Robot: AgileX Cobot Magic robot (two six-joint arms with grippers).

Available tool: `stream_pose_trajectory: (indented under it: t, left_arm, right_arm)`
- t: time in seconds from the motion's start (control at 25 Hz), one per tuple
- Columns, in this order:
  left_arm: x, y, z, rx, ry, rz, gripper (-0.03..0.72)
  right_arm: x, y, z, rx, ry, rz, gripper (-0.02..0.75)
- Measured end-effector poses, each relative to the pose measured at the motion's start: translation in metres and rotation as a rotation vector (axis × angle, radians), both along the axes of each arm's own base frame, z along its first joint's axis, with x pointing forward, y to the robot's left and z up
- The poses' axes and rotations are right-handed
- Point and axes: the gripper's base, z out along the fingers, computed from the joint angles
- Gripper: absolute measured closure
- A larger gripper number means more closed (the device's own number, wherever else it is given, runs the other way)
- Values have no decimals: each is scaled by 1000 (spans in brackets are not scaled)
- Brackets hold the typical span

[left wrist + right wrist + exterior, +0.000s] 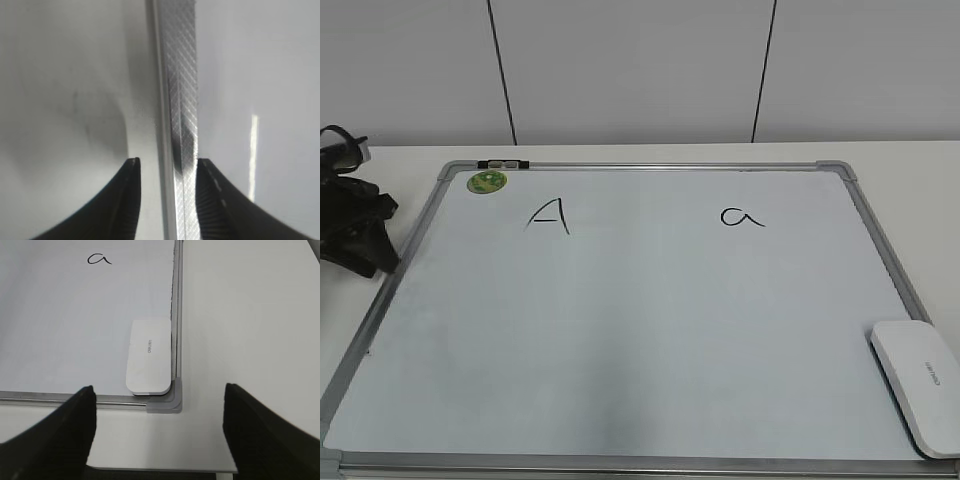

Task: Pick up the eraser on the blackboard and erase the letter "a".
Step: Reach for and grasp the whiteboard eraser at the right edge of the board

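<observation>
While the exterior view shows the blackboard (620, 330) lying flat on the table (900, 160), you will note the eraser (918, 385) untouched in its near right corner, tight against the frame, and the letter "a" (741, 216) intact in the upper right area, well apart from the capital "A" (549, 214) on the left. Your left gripper (355, 225) sits low at the board's left edge; the right one is not in this view. In the left wrist view, the left gripper (167, 172) stands partly open astride the frame rail, holding nothing. In the right wrist view, your right gripper (160, 405) is spread wide and empty, above the table short of the board's corner, with the eraser (148, 356) ahead and the letter (98, 259) far beyond it. Risks, in my judgement: the eraser's long side hugs the rail, so a finger may strike the frame and shift the board; its smooth shell may slip; a loose wipe could leave the letter's strokes.
</observation>
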Motion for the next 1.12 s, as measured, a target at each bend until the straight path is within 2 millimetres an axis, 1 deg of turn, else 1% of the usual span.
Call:
stream_pose_trajectory:
  t: [0.08,0.16,0.68,0.96,1.12]
  left_arm:
    - [0,0,-1,-6,7,1,476]
    - [-1,-1,-1,-20,9,-3,484]
    - [-1,-2,0,-37,8,-11,479]
    - [4,-3,-9,-53,31,-12,479]
    - [5,-1,-10,-57,36,-10,479]
  right_arm:
    - [0,0,0,0,0,0,152]
    - [0,0,0,0,0,0,152]
    - [0,0,0,0,0,0,152]
    - [0,0,0,0,0,0,152]
    - [0,0,0,0,0,0,152]
